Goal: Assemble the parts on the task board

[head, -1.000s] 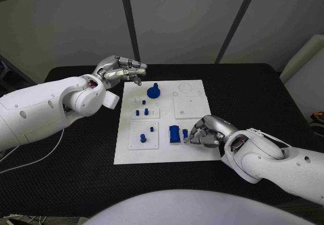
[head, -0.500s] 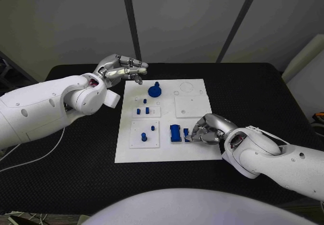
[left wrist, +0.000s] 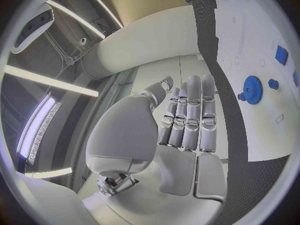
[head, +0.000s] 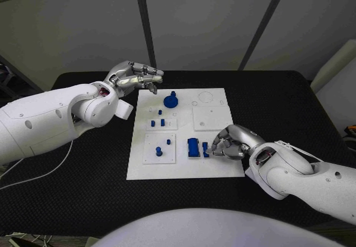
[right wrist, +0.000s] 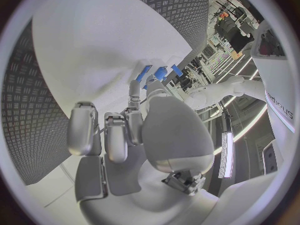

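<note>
Black worktop [head: 89,170] bearing the white task board [head: 185,167] at its middle, open room on all sides. Right robot hand [head: 230,143] held over the board's near right part, fingers curled, touching the small upright blue part [head: 206,149] just beside the taller blue block [head: 193,146]; pinch not certain. Left robot hand [head: 137,77] above the board's far left corner, fingers curled on nothing, blue gear [head: 171,101] just toward the robot's right of it. Right hand about where it was earlier.
</note>
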Tool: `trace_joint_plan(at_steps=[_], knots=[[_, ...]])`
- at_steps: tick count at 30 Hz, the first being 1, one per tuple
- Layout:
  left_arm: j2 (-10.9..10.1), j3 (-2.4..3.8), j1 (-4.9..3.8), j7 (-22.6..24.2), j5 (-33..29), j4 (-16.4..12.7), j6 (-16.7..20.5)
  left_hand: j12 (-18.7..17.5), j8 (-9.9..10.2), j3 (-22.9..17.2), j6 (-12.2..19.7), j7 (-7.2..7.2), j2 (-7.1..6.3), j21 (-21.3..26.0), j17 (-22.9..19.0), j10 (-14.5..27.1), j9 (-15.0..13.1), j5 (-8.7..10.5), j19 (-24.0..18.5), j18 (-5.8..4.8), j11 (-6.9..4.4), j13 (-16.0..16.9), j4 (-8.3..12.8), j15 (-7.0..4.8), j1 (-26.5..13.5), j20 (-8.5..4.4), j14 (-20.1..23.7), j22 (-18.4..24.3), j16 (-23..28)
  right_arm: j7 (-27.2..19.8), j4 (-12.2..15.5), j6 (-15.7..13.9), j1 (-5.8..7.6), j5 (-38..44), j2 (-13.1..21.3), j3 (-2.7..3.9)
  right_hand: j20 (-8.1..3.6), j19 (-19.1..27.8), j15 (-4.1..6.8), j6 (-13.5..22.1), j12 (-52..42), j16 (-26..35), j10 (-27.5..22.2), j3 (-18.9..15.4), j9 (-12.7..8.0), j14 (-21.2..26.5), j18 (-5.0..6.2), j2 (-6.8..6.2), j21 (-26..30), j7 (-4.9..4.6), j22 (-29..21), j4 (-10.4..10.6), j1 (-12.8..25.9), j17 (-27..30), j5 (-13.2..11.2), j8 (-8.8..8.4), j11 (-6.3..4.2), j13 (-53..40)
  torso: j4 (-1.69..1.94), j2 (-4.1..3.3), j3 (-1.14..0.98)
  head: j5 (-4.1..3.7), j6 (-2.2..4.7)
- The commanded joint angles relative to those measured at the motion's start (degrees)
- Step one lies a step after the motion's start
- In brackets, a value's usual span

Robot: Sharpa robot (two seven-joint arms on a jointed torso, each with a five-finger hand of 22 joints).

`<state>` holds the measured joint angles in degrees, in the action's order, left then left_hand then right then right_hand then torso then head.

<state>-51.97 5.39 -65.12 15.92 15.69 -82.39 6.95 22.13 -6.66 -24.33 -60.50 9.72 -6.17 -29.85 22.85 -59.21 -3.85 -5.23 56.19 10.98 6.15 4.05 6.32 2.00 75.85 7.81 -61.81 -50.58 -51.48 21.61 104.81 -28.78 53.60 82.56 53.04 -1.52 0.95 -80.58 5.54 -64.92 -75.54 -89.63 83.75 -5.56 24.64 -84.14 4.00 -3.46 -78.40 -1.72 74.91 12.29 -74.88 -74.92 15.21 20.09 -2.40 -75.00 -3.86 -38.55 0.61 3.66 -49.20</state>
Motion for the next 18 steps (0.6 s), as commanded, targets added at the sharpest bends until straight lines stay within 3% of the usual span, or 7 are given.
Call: trace_joint_plan(at_steps=[1, 5, 8, 10, 12, 17, 18], knots=[[-0.08, 0.03, -0.05, 0.87, -0.12, -0.2, 0.01, 0.28, -0.04, 0.04, 0.23, 0.01, -0.02, 0.02, -0.07, 0.38, 0.02, 0.04, -0.03, -0.7, 0.04, -0.07, 0.12, 0.16, -0.52, 0.2, 0.25, -0.06, -0.36, -12.5, -0.06, -7.7, 0.08, -8.2, 0.91, 0.02, 0.6, 4.19, -0.9, 3.09, 6.48, 2.57, -3.11, -0.79, -0.62, -4.68, 1.0, -0.21, 5.14, -1.45, -3.79, -0.02, -0.29, -10.61, 2.91, -1.9, 1.33, 0.13, 0.03, 0.13, 0.1, 0.04, 0.46], [-0.13, 0.03, -0.04, 1.79, -0.12, -0.29, 1.8, 0.66, -0.35, -0.22, 0.08, 0.01, -0.43, 2.01, -0.75, 0.36, -0.01, 0.02, -3.38, -1.06, 0.17, -0.06, 0.43, 0.72, -0.54, 0.66, 3.2, 0.4, 0.72, -25.78, -1.55, -10.53, 0.43, -20.62, 2.08, 0.09, 1.81, 7.95, -2.15, 6.14, 12.85, 5.13, -7.07, -0.57, -1.62, -3.72, 2.18, 0.5, 10.16, -3.12, -8.76, -1.23, -3.65, -7.25, 4.19, -4.46, 2.74, 4.64, -0.14, 0.21, 0.16, -0.01, 1.44], [0.1, 0.02, 0.01, 2.98, -0.37, -0.1, 2.92, 0.93, -0.54, -0.32, 0.08, 0.04, -0.54, 4.57, -1.92, 0.45, -0.01, 0.02, -6.62, -1.37, 0.4, -0.05, 0.25, 1.3, -1.02, 1.27, 5.84, 1.55, 2.6, -31.89, -3.8, -10.05, 1.45, -28.13, 2.17, 0.19, 2.59, 14.16, -2.89, 7.7, 23.4, 11.5, -13.33, 0.12, -2.82, -0.98, 4.08, 1.43, 18.63, -4.07, -17.05, -2.09, -6.13, 0.37, -0.09, -6.5, 3.6, 12.18, -0.12, 0.6, 0.31, -0.19, 2.35], [0.38, 0.02, 0.17, 4.33, -1.22, 0.17, 4.23, 1.25, -0.68, -0.35, 0.1, 0.04, -0.57, 6.56, -2.98, 0.38, -0.01, 0.04, -8.33, -1.38, 0.43, -0.02, 0.09, 1.61, -1.34, 1.77, 6.83, 2.76, 4.09, -34.66, -5.97, -9.28, 2.29, -33.19, 1.8, 0.24, 3.15, 22.91, -3.81, 8.61, 38.26, 24.12, -21.48, 1.67, -4.6, 4.76, 6.49, 2.26, 31.29, -4.57, -28.5, -3.49, -10.17, 12.97, -6.29, -8.45, 3.94, 23.3, -0.14, 0.89, 0.41, -0.25, 3.18], [0.86, -0.02, 0.4, 6.09, -2.28, 0.66, 6.08, 1.85, -0.98, -0.76, -0.09, -0.1, -0.65, 9.81, -5.3, -0.35, -0.01, 0.02, -10.23, -1.05, 0.38, 0.01, 0.12, 1.85, -1.36, 2.63, 7.14, 5.06, 7.23, -36.6, -8.36, -8.23, 3.01, -37.74, 1.05, 0.28, 3.97, 26.12, -4.51, 8.88, 45.56, 44.02, -24.44, 3.79, -6.18, 14.27, 6.35, 3.53, 36.85, -5.02, -32.08, -4.74, -14.66, 30.42, -10.76, -9.81, 4.63, 29.73, -0.19, 1.42, 0.6, -0.27, 4.24], [3.21, -0.09, 1.03, 9.9, -5.97, 3.61, 9.6, -0.25, -0.95, -2.61, 0.05, 0.14, -1.1, 16.81, -11.25, -0.96, 0.06, 0.1, -12.72, -0.35, 0.45, -0.46, -0.46, 2.76, -2.22, 4.7, 5.07, 10.97, 17.61, -40.22, -16.54, -3.99, 4.21, -47.84, -2.91, 1.26, 7.06, 31.67, -7.72, 7.69, 58.22, 63.71, -23.22, 5.89, -9.38, 20.45, 5.69, 3.31, 47.92, -6.58, -39.34, -4.08, -17.56, 42.16, -11.35, -12.0, 7.47, 45.38, -0.42, 2.89, 0.98, -0.44, 6.31], [3.77, -0.09, 1.12, 10.25, -6.81, 4.42, 9.78, -1.0, -0.85, -2.85, 0.14, 0.11, -1.24, 17.59, -11.96, -0.9, 0.06, 0.09, -12.66, -0.32, 0.66, -0.51, -0.63, 2.95, -2.43, 4.84, 4.69, 11.79, 19.3, -40.65, -18.18, -3.15, 4.31, -48.91, -3.8, 1.49, 7.76, 32.32, -8.36, 7.54, 60.27, 67.16, -21.98, 6.27, -10.25, 19.77, 5.84, 3.04, 50.34, -6.96, -41.09, -3.64, -17.58, 44.76, -11.48, -12.72, 8.37, 48.89, -0.48, 3.07, 1.02, -0.36, 7.19]])
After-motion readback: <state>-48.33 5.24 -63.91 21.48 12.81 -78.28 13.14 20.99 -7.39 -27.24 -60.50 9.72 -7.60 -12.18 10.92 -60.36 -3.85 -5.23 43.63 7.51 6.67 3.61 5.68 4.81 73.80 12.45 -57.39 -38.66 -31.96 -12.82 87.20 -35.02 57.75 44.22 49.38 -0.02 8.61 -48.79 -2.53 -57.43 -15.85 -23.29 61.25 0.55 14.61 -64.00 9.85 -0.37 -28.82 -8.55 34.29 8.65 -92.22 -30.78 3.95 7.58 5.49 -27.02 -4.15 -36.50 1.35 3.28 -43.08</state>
